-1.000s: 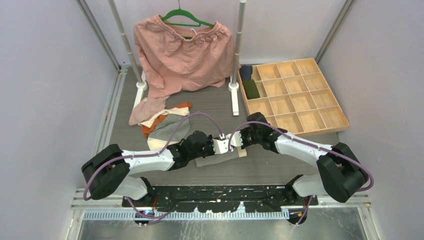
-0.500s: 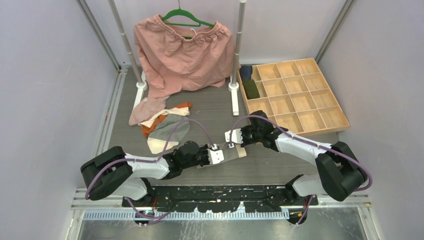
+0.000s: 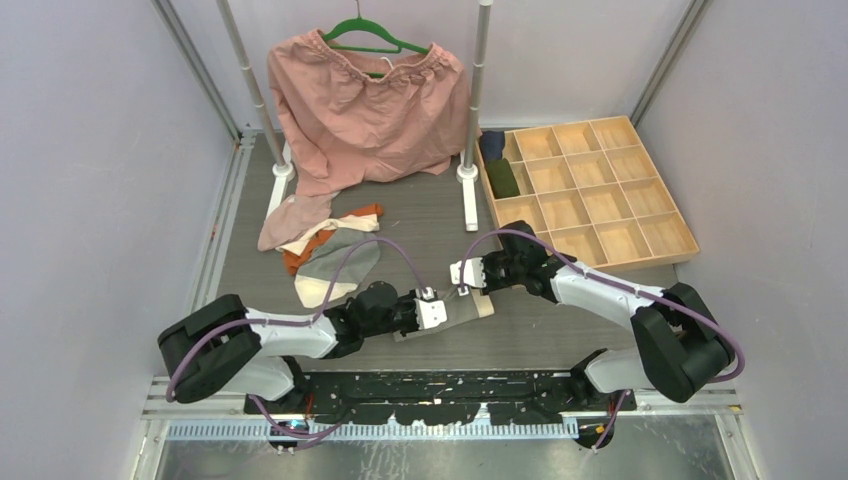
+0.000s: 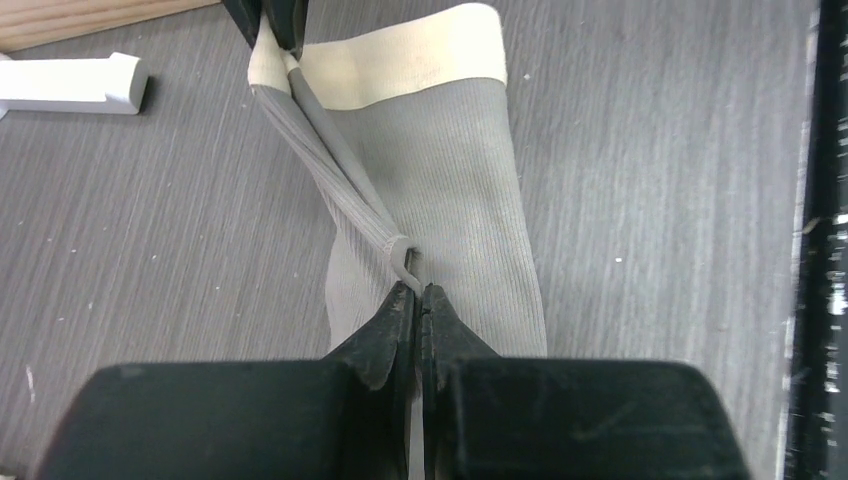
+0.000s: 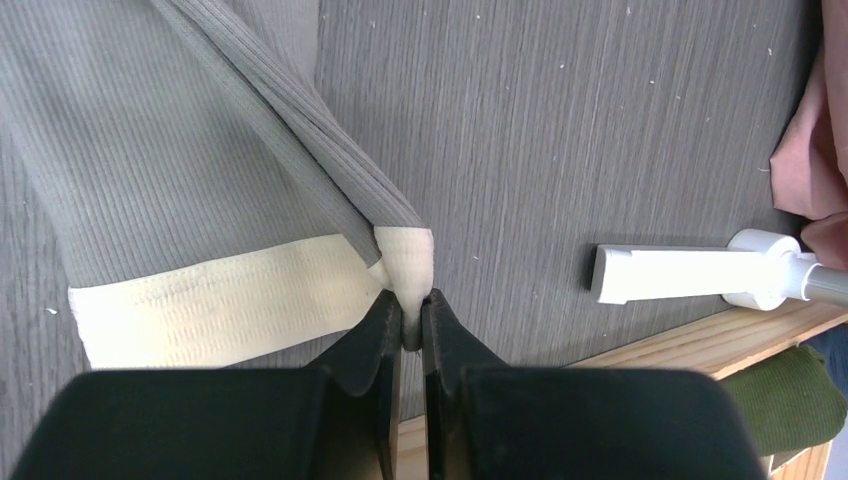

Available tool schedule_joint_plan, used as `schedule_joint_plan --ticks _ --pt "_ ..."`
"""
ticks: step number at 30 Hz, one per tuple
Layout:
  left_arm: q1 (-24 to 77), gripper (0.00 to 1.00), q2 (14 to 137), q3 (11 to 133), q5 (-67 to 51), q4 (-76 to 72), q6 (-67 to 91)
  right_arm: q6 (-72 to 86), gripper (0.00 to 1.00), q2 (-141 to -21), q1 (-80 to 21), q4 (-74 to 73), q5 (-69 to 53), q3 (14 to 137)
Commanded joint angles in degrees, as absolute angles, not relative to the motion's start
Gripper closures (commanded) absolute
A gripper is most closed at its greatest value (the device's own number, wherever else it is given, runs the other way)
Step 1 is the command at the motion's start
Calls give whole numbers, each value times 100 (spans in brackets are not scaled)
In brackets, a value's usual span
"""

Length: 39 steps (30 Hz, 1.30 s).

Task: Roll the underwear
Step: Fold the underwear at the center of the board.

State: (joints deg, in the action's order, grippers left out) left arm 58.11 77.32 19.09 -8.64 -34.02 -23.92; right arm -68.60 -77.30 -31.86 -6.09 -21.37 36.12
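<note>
A grey ribbed underwear [image 3: 470,308] with a cream waistband [image 4: 400,65] lies flat on the table between the two grippers. My left gripper [image 4: 419,290] is shut on a raised fold of its grey cloth at the near end; it also shows in the top view [image 3: 441,309]. My right gripper [image 5: 410,302] is shut on the folded corner of the cream waistband [image 5: 220,300] at the far end, and shows in the top view [image 3: 463,281]. The fold is stretched taut between both grippers. More underwear, pink, cream, orange and grey, lies in a pile [image 3: 325,250] at the left.
A large salmon-pink garment [image 3: 360,100] hangs on a green hanger at the back between two rack posts; one white post base [image 3: 467,200] stands near the right gripper. A wooden compartment tray [image 3: 640,235] at the right holds a dark green roll [image 3: 503,178] and a navy roll [image 3: 491,145].
My left gripper has drawn back toward the near edge, holding the grey cloth, and the right gripper has shifted a little away from it. Hardly anything moved in the last half second.
</note>
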Motion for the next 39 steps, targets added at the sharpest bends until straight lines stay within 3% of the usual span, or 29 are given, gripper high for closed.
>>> schedule_joint_plan --ticks 1,26,39 --pt "5860 99 7402 1831 -1596 -2730 -1914 -6819 99 -7763 -2998 -451 -1667 3861" --pt "6780 99 8876 2334 -1120 -2672 -1489 -6147 99 -7599 -3013 696 -1898 3735" --pt "6885 100 9473 2508 -177 -2778 -1167 -6298 99 -6655 -3006 -596 -1963 3629"
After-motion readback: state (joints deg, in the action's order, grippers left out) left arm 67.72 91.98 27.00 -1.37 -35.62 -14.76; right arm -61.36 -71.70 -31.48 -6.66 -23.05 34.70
